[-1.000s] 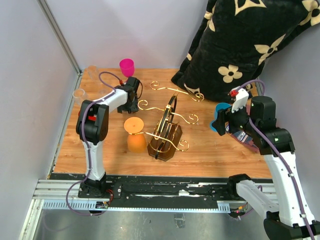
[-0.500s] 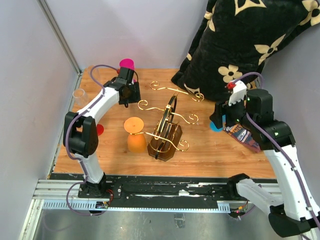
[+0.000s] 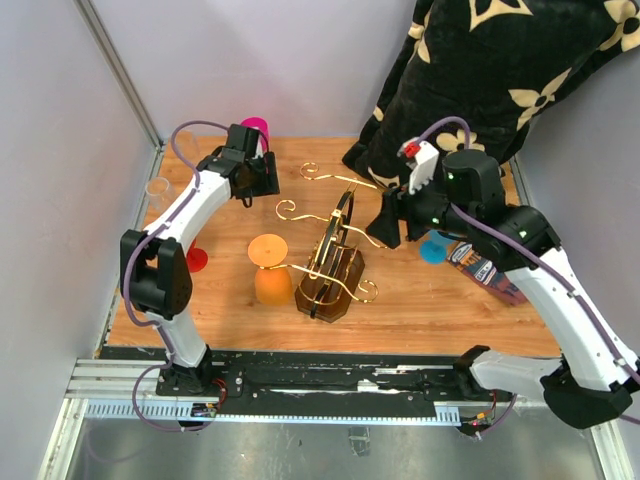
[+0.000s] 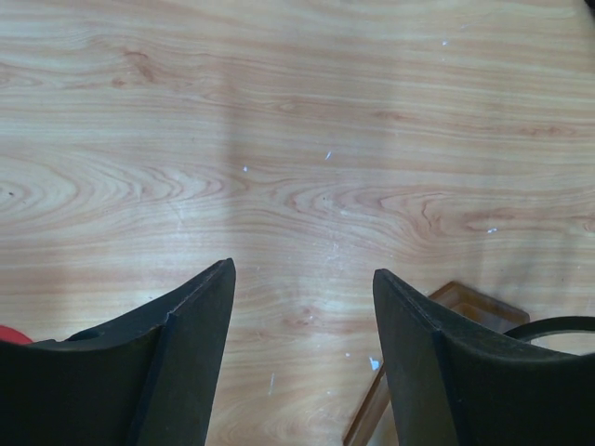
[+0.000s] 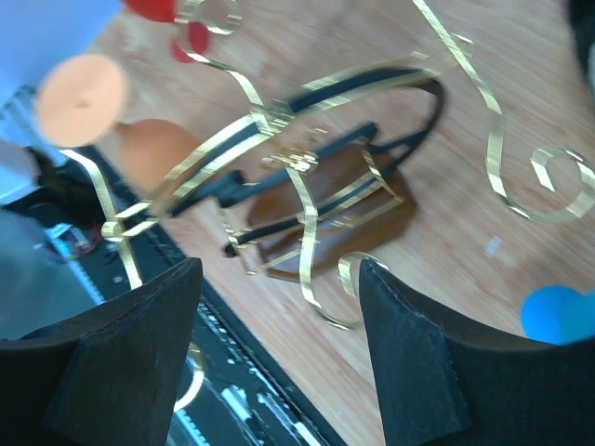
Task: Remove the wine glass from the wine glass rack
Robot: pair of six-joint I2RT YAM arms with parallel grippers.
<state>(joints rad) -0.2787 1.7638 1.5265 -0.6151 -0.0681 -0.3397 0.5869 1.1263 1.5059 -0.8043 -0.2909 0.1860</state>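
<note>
Currently: glass hangs on rack, both hands empty

Overhead view: the wine glass rack (image 3: pixel 335 262) sits mid-counter (image 3: pixel 420 300). The orange wine glass (image 3: pixel 270 275) hangs upside down at the rack's 9 o'clock side, foot disc on top of a gold wire arm, bowl below and close to the wood. Can't tell whether the bowl touches the counter. The right hand (image 3: pixel 385 228) is at approx 2 o'clock of the rack, near it, fingers spread wide w/ nothing btwn them; its wrist cam looks down on rack and glass. The left hand (image 4: pixel 302 271) is at 12 o'clock of the glass, apart from it, also wide and empty, only bare wood btwn its fingers.

Handling, my guess: the glass looks like coloured plastic or thin glass, so light, stiff, smooth and prob slippery; treat it as fragile. The stem is hidden from here, prob caught btwn the wires. Best hold is across the bowl from the 9 o'clock side, where it's widest and clear of wire, w/ a gentle squeeze. Slide it out along the arm toward the open end, not straight up, since the foot would catch. The rack is light wire on a small base, so a snag could drag or tip it; the other hand could steady the base
</note>
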